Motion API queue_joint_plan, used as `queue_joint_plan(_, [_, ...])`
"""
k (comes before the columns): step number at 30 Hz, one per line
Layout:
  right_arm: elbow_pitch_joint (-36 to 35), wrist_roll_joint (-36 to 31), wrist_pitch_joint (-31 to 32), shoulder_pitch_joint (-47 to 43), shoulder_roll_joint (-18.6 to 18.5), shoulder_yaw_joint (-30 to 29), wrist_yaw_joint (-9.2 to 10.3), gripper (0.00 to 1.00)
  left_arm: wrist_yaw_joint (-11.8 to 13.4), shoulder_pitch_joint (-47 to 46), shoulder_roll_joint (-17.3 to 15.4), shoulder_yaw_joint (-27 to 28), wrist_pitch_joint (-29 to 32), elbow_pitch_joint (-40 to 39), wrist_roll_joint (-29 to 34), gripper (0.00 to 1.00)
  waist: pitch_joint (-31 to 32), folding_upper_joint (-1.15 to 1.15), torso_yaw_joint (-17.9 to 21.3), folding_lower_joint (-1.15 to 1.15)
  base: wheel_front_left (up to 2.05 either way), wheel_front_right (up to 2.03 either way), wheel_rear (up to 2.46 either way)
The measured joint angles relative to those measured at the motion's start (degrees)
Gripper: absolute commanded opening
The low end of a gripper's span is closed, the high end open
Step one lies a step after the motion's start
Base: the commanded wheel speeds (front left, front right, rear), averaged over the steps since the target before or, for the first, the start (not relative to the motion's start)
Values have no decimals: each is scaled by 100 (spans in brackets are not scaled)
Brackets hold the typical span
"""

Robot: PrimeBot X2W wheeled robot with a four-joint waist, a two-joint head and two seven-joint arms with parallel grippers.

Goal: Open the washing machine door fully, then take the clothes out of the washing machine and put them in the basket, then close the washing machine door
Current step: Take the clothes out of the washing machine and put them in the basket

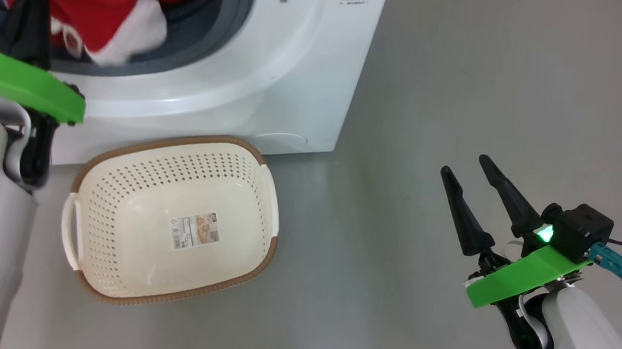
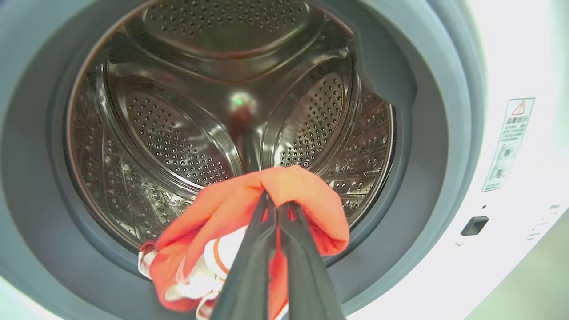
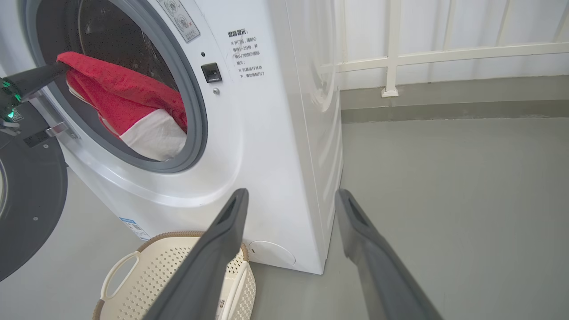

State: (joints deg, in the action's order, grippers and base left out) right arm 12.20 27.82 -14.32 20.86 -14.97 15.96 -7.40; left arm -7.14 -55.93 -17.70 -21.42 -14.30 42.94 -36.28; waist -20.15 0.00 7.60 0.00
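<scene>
Head view: we noted the clothes at 11 o'clock, hanging from the washing machine mouth, and the basket at 7. Left wrist view: the left gripper jaws pinched the clothes. Right wrist view: the right gripper jaws stood spread.

Red clothes drape across washing machine mouth; washing machine door swung aside; basket top unobstructed.

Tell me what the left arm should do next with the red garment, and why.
Probably draw the left end effector back and down toward the basket: it is shut on the clothes, which hang partly out of the washing machine, and the basket sits below.
</scene>
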Motion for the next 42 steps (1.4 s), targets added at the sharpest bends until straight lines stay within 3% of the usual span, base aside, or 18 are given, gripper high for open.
queue_joint_plan(16, [-105, 9, 0, -326, -142, -191, 0, 100, 54, 1803, 292, 1129, -24, -2466, 749, 0, 314, 0, -239, 0, 0, 0, 0])
queue_joint_plan(30, [-144, 9, 0, -454, -171, -225, 0, 100, 377, 3047, 389, 1418, -9, -4379, 849, 0, 397, 0, -357, 0, 0, 0, 0])
queue_joint_plan(36, [-145, 9, 0, -451, -166, -177, 0, 100, 409, 3350, 402, 1234, 119, -4329, 890, 0, 348, 0, -342, 0, 0, 0, 0])
queue_joint_plan(42, [-169, 8, 0, -438, -145, -163, 0, 100, 281, 3462, 533, 880, 112, -3363, 890, 0, 183, 0, -296, 0, 0, 0, 0])
